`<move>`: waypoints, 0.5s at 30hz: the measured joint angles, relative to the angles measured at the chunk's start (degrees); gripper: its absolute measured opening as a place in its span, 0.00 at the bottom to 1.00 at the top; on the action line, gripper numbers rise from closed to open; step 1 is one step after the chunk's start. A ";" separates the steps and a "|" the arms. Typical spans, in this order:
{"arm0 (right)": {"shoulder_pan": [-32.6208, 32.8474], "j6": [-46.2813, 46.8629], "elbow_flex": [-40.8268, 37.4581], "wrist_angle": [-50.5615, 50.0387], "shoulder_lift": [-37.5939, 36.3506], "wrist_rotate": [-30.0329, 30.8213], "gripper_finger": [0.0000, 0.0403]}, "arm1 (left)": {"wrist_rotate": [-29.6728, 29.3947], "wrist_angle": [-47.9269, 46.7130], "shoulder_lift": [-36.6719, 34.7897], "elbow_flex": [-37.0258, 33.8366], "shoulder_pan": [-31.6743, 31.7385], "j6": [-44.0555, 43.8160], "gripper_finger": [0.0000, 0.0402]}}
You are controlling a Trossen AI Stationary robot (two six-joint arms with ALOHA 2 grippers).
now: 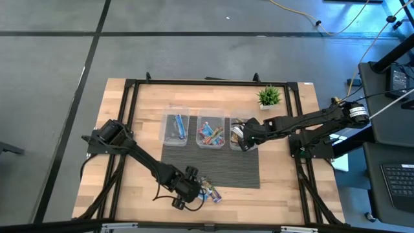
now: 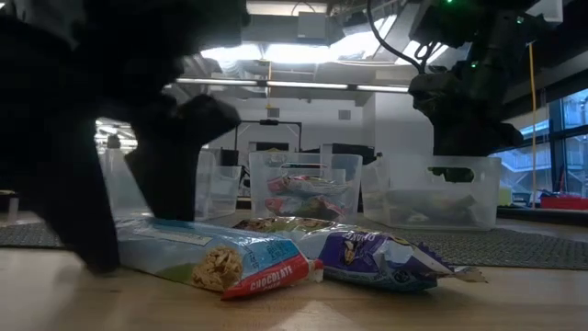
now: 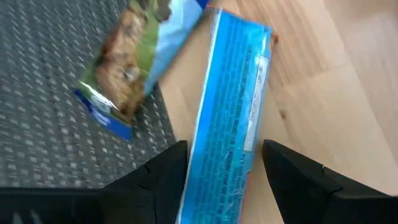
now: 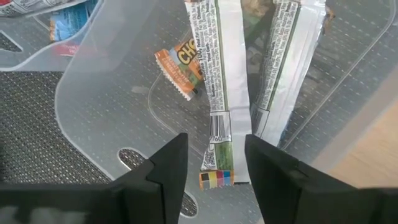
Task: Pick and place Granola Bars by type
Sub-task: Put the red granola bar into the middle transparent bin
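A bright blue granola bar (image 3: 231,112) lies flat on the wood near the table's near edge. My left gripper (image 3: 224,148) is open above it, one finger on each long side. A green-and-blue bar (image 3: 124,68) lies beside it, partly on the grey mat. The low view shows a blue bar with a red end (image 2: 216,259) and a purple bar (image 2: 378,257). My right gripper (image 4: 216,140) hangs open over the right bin (image 1: 240,133), where tan-green bars (image 4: 217,93) lie seam side up. My left gripper comes from above, pointing down, with its fingers (image 3: 168,177) across the blue bar's near end (image 3: 214,186), which lies flat on the table. I cannot tell whether the fingers touch it.
Three clear bins stand in a row on the mat's far edge: the left (image 1: 175,128) holds blue bars, the middle (image 1: 210,133) multicoloured ones. A small potted plant (image 1: 269,97) stands behind the right bin. A black frame (image 1: 129,84) rims the table.
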 joint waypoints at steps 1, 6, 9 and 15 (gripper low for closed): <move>0.00 -0.02 0.00 0.23 0.00 0.01 0.40 | 0.27 0.00 0.11 0.02 0.00 -0.23 0.50; 0.00 -2.13 0.00 1.75 0.00 0.03 0.40 | 0.65 -0.14 0.22 0.07 0.00 -0.24 0.44; 0.00 -3.79 0.01 2.94 0.00 0.06 0.40 | 0.73 -0.37 0.22 0.07 -0.04 -0.24 0.37; 0.02 -6.69 0.43 4.71 0.00 0.08 0.40 | 0.72 -0.96 0.20 0.11 -0.04 0.23 0.23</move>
